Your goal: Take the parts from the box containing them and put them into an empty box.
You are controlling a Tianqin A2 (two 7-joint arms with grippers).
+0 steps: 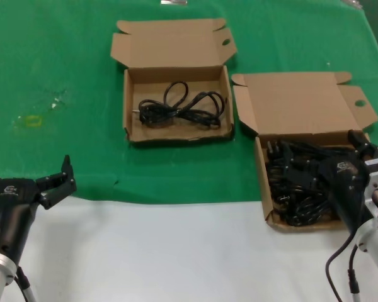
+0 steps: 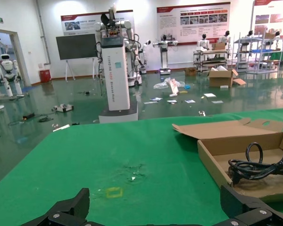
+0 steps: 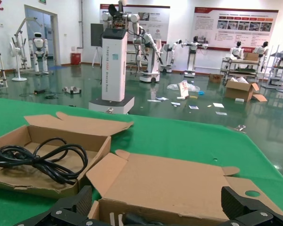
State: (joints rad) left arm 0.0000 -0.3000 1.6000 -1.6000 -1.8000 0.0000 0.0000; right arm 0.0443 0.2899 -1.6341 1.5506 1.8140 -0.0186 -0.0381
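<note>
Two brown cardboard boxes lie open on the green cloth. The far box (image 1: 131, 113) holds one coiled black cord (image 1: 179, 107). The near right box (image 1: 263, 176) holds a pile of several black cords (image 1: 296, 207). My right gripper (image 1: 318, 160) hangs open over that pile and holds nothing. In the right wrist view its fingers (image 3: 75, 205) stand wide apart before the near box's lid (image 3: 170, 181), with the far box (image 3: 96, 150) and its cord (image 3: 37, 160) beyond. My left gripper (image 1: 28, 167) is open and empty at the near left. The left wrist view shows the far box (image 2: 212, 160) and cord (image 2: 259, 165).
The green cloth (image 1: 63, 75) covers the far part of the table and a white surface (image 1: 164, 251) the near part. A small yellow mark (image 1: 33, 121) lies on the cloth at the left. Both lids (image 1: 170, 41) lie folded back, away from me.
</note>
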